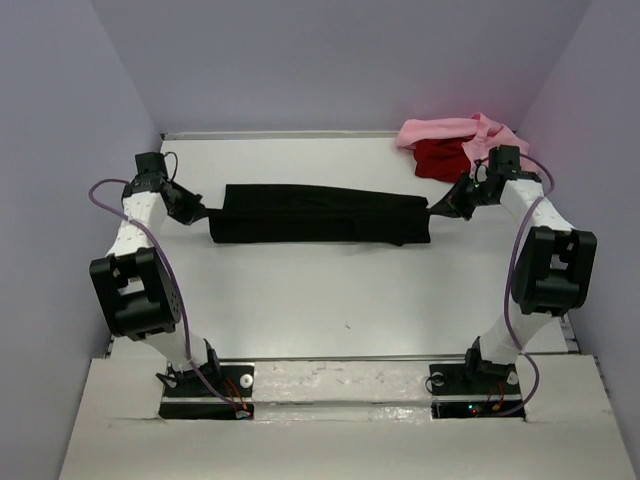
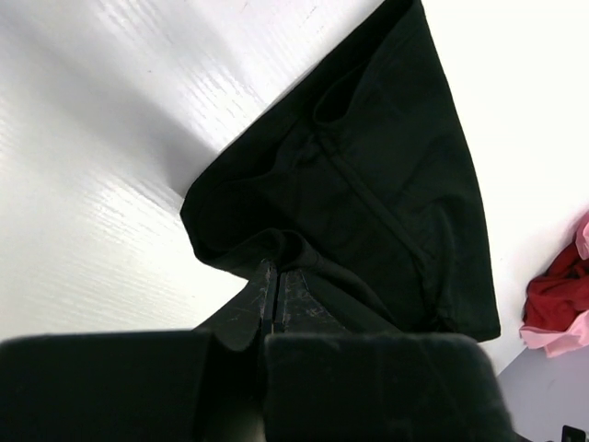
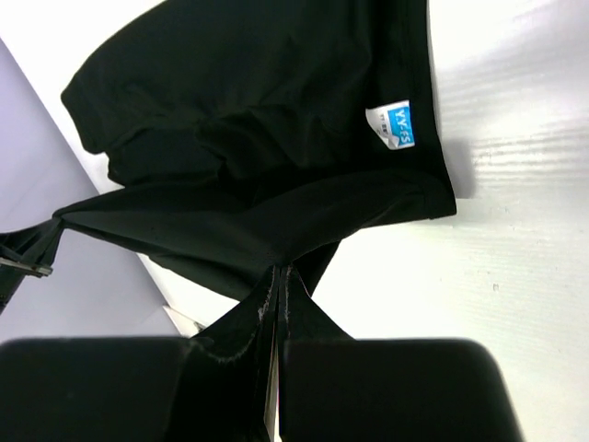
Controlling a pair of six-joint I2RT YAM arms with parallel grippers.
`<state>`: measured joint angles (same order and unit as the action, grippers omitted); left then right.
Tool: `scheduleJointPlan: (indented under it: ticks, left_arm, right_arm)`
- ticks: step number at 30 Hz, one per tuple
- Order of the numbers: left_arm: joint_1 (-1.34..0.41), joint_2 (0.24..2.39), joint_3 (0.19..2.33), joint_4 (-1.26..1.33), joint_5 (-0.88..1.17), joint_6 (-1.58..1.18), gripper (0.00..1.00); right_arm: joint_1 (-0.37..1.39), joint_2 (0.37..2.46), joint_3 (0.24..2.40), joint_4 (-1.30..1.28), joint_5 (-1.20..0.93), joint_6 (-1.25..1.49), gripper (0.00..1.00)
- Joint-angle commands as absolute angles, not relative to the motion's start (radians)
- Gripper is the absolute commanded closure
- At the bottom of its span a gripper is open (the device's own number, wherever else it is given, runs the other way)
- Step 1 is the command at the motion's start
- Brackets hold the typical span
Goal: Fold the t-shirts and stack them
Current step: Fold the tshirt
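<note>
The black t-shirt (image 1: 320, 214) lies as a long folded band across the middle of the table, stretched between both grippers. My left gripper (image 1: 205, 215) is shut on its left end; the left wrist view shows the closed gripper (image 2: 274, 269) pinching a bunched edge of the black cloth (image 2: 368, 184). My right gripper (image 1: 437, 210) is shut on the right end. Its wrist view has the gripper (image 3: 281, 271) closed on the black fabric (image 3: 258, 138), near a blue and white neck label (image 3: 391, 126). The pink t-shirt (image 1: 470, 130) and the red t-shirt (image 1: 440, 158) lie crumpled together at the back right.
The white table (image 1: 320, 310) is walled by lilac panels on the left, back and right. The red and pink heap (image 2: 557, 304) sits close behind my right gripper. The arm bases (image 1: 205, 385) stand at the near edge.
</note>
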<state>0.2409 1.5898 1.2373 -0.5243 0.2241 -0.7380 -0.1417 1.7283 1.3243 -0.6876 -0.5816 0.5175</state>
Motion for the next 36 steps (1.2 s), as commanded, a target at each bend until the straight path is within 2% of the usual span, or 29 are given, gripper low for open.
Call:
scheduleJointPlan:
  ticks: [1,23,36]
  left_arm:
    - [0.247,1.641,1.330,-0.503,0.143,-0.692,1.00]
    - [0.121,1.859,1.457,-0.414,0.106,-0.670,1.00]
    - [0.115,1.948,1.420,-0.377,0.077,-0.672,1.00]
  right_arm:
    - [-0.161,1.764,1.404,-0.603,-0.517,0.522,1.00]
    - [-0.132,1.976,1.465,-0.404,-0.463,0.535,1.00]
    - [-0.072,2.170,1.591,-0.353,-0.376,0.548,1.00]
